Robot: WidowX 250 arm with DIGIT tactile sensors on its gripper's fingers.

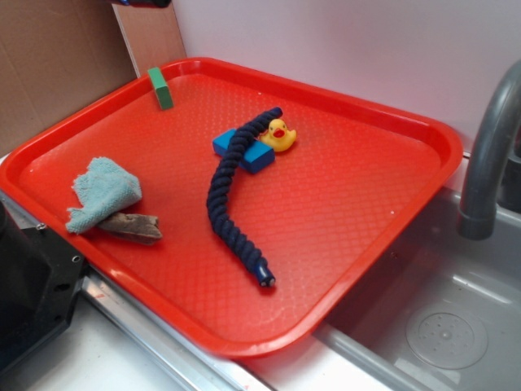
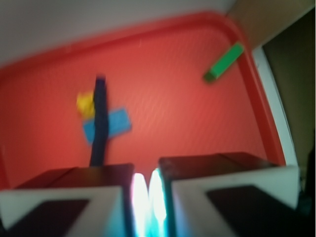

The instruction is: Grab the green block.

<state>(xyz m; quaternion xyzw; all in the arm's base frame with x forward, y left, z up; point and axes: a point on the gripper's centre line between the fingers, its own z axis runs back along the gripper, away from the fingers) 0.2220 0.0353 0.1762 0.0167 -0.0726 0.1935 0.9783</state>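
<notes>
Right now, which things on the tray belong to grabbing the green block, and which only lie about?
For the job:
green block
gripper, high above the tray

Lying about:
blue block
rubber duck
navy rope
blue cloth
brown piece

Exterior view: bright, even, diffuse light with soft, faint shadows and sharp focus. Wrist view: blurred throughout, with blown-out glare at bottom centre.

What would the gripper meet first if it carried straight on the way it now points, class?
Probably bare red tray; the gripper points between the green block and the navy rope, though depth is unclear.
</notes>
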